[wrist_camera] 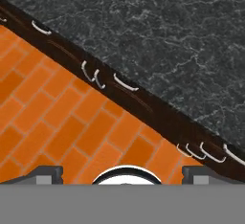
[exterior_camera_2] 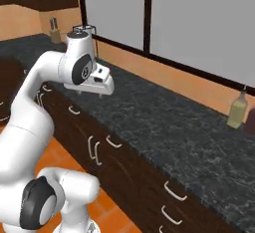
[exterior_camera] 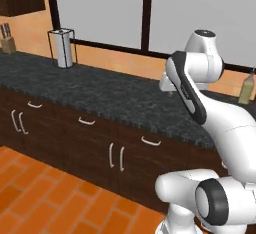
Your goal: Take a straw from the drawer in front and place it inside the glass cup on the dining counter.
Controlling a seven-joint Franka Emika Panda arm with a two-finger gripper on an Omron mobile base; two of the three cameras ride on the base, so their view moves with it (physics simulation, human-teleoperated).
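Note:
My gripper (wrist_camera: 122,174) hangs open above the edge of a black speckled counter (exterior_camera: 100,93), its two dark fingertips (wrist_camera: 46,172) wide apart with nothing between them. The hand (exterior_camera_2: 102,80) points down over the counter's front. Below it, a dark-brown drawer (exterior_camera: 150,147) with a curved silver handle is shut; the same drawer (wrist_camera: 135,98) runs under the counter edge in the hand view and sits lower left of the hand in the right base view (exterior_camera_2: 117,150). The straw, the glass cup and the dining counter are out of view.
More shut drawers (exterior_camera: 86,126) and cabinet doors with vertical handles (exterior_camera: 116,157) line the counter front. A paper towel holder (exterior_camera: 62,48), a knife block (exterior_camera: 7,42) and a bottle (exterior_camera_2: 237,110) stand on the counter. The orange tiled floor (wrist_camera: 57,122) lies below.

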